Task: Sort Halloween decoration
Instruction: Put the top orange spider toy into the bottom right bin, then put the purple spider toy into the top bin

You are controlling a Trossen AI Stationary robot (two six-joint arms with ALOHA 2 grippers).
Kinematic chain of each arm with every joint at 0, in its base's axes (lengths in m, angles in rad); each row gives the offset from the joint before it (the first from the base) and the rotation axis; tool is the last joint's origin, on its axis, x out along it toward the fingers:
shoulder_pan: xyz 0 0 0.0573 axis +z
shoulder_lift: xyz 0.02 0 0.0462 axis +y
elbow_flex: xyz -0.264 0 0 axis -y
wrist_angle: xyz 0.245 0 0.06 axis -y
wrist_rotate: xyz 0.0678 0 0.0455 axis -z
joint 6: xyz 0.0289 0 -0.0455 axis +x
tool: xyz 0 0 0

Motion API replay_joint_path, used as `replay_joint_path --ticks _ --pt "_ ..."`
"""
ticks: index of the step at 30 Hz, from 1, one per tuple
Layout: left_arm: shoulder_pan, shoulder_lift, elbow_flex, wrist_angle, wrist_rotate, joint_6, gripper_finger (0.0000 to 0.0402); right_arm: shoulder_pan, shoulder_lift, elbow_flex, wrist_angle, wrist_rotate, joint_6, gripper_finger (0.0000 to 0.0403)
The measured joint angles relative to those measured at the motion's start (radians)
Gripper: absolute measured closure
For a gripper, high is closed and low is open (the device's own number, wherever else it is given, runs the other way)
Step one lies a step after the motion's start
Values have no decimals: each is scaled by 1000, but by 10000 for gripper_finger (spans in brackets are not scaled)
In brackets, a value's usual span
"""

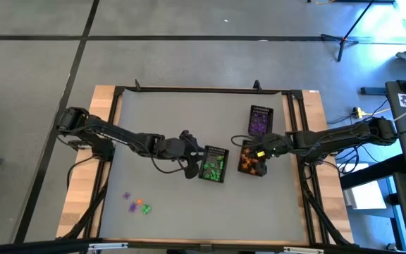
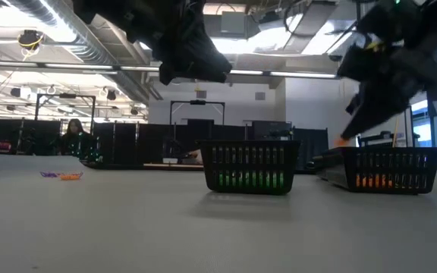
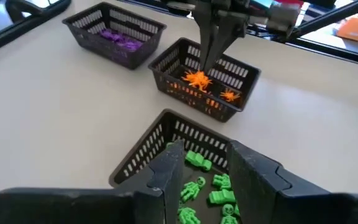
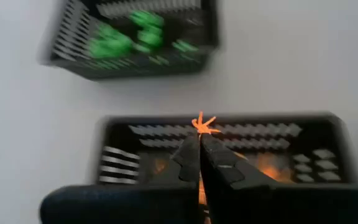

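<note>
Grey table (image 1: 154,120) bears three mesh baskets (image 1: 213,165); loose trinkets (image 1: 137,205) near its front-left corner.

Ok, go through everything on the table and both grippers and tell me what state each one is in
Left gripper: open, above the green basket.
Right gripper: shut on an orange trinket, over the orange basket.
Green basket: upright, holds green trinkets.
Orange basket: upright, holds orange trinkets.
Purple basket: upright, holds purple trinkets.
Loose trinkets: unsorted on the table.
</note>
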Motion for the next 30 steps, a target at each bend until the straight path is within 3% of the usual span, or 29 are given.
replay_joint_path --ticks 5,14,18,23,30 --pt "0 0 0 -5 -12 -5 286 0 14 -13 8 78 4 371" --pt "0 0 0 -61 -15 -29 286 0 13 -13 18 88 10 276" --pt "0 0 0 -145 -22 -57 286 0 12 4 18 89 11 254" --pt "1 0 0 -371 -78 -158 286 0 11 25 50 90 2 254" --pt "1 0 -1 -822 -201 -436 286 0 11 26 121 90 -24 257"
